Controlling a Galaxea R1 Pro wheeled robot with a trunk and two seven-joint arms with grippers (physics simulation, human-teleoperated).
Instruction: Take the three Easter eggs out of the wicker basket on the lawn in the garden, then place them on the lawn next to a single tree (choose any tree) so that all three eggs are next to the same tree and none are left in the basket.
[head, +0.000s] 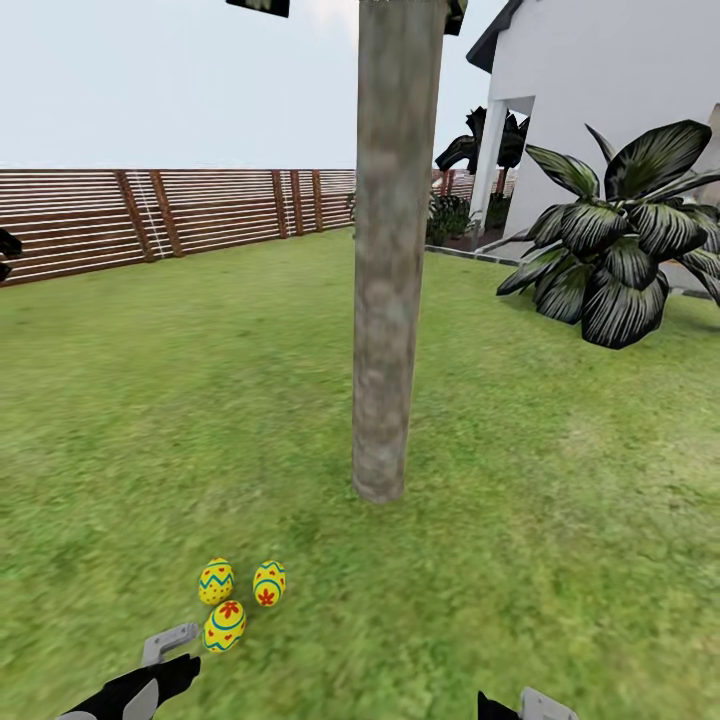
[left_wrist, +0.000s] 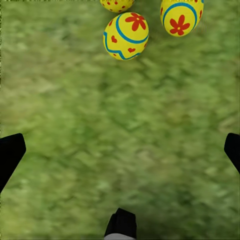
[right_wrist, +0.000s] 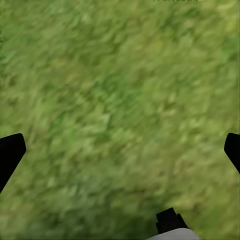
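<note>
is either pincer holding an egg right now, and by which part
Nothing is held. The left pincer is open over bare lawn, short of the three Easter eggs. The right pincer is open over grass too.

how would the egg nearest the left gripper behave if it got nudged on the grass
The nearest Easter egg is rounded and smooth, so it would probably roll or wobble, likely curving rather than going straight. The flat lawn should stop it soon. It sits close to two other eggs, so it may knock them.
</note>
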